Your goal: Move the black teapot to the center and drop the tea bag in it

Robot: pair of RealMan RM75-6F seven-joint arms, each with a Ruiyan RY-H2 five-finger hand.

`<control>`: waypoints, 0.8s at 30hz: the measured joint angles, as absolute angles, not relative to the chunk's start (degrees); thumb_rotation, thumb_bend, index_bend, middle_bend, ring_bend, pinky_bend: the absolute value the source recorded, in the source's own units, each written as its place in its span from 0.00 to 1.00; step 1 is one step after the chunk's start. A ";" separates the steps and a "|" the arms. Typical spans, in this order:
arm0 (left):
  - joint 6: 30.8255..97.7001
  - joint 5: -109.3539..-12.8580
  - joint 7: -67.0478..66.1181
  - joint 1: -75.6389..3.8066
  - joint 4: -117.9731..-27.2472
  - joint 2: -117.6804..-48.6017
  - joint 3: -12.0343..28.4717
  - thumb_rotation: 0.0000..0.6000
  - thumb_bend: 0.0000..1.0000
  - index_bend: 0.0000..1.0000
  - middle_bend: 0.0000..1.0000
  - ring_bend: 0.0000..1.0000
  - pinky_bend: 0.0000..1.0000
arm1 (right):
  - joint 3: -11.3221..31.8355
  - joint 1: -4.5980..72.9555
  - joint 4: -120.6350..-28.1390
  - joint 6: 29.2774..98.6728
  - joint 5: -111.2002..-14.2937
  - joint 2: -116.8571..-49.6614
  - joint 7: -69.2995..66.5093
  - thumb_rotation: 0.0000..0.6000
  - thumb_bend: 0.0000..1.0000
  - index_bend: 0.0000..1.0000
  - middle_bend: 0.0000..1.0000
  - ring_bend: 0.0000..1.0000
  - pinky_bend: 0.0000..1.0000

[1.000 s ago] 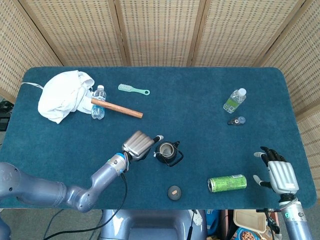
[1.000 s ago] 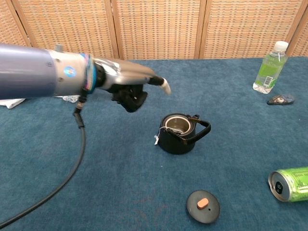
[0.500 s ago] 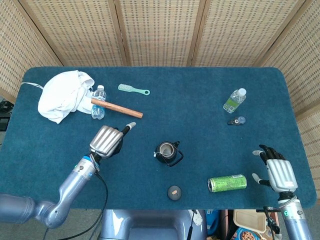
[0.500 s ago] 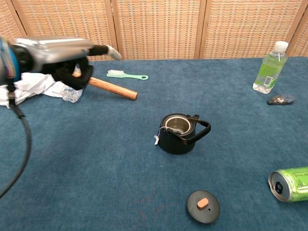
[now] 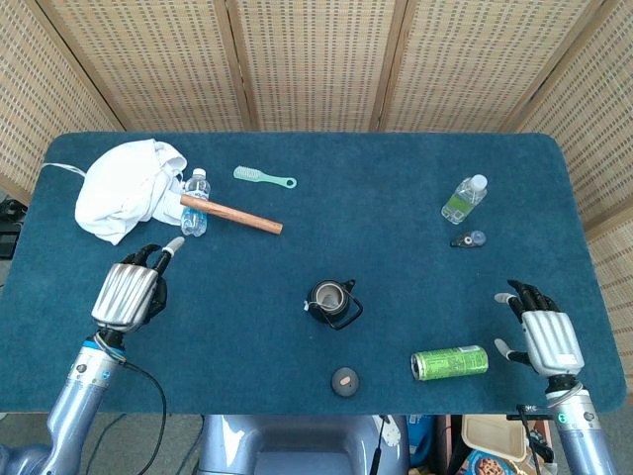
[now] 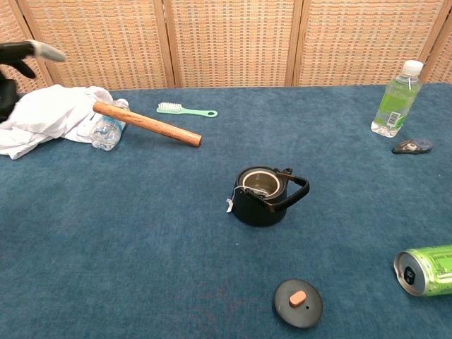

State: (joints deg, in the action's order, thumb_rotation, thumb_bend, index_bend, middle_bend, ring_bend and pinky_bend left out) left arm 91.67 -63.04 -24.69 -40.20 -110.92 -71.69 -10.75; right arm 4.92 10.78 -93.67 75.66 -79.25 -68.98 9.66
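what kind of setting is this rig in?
Probably a staged lab tabletop, not a real kitchen: a blue-carpeted table ringed by woven folding screens, scattered with unrelated props like a black teapot, green can and brush.

Black teapot [image 6: 263,196], blue tablecloth [image 6: 141,233]

On the blue carpeted table [image 5: 396,168], far left, a crumpled white cloth [image 5: 124,188] lies beside a small clear water bottle [image 5: 195,202] under a wooden rod [image 5: 230,214]; a mint-green brush [image 5: 264,177] lies further back. Far right stands a green-labelled bottle [image 5: 464,198] near a small dark object [image 5: 468,238]; a green can [image 5: 449,362] lies near right.
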 measured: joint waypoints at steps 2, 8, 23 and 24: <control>93.28 -64.87 -23.85 -37.84 -110.40 -71.57 -11.10 1.00 0.52 0.05 0.04 0.05 0.18 | 4.92 10.77 -93.79 75.80 -79.28 -68.89 9.80 1.00 0.38 0.28 0.18 0.14 0.26; 97.13 -69.53 -21.43 -31.14 -108.07 -71.50 -12.34 1.00 0.48 0.02 0.00 0.00 0.05 | 5.09 10.88 -93.98 75.97 -79.09 -68.97 10.38 1.00 0.38 0.25 0.16 0.12 0.25; 100.58 -78.52 -17.11 -17.71 -102.51 -73.29 -14.43 1.00 0.46 0.00 0.00 0.00 0.00 | 4.48 9.61 -94.10 81.31 -83.19 -71.15 11.81 1.00 0.38 0.22 0.13 0.09 0.23; 100.32 -78.78 -16.79 -16.94 -102.20 -73.38 -14.33 1.00 0.46 0.00 0.00 0.00 0.00 | 4.41 9.47 -94.12 81.59 -83.39 -71.28 11.96 1.00 0.38 0.22 0.13 0.09 0.23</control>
State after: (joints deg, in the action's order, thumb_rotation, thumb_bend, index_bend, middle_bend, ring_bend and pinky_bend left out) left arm 100.32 -78.78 -16.79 -16.94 -102.20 -73.38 -14.33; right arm 4.41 9.47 -94.12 81.59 -83.39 -71.28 11.96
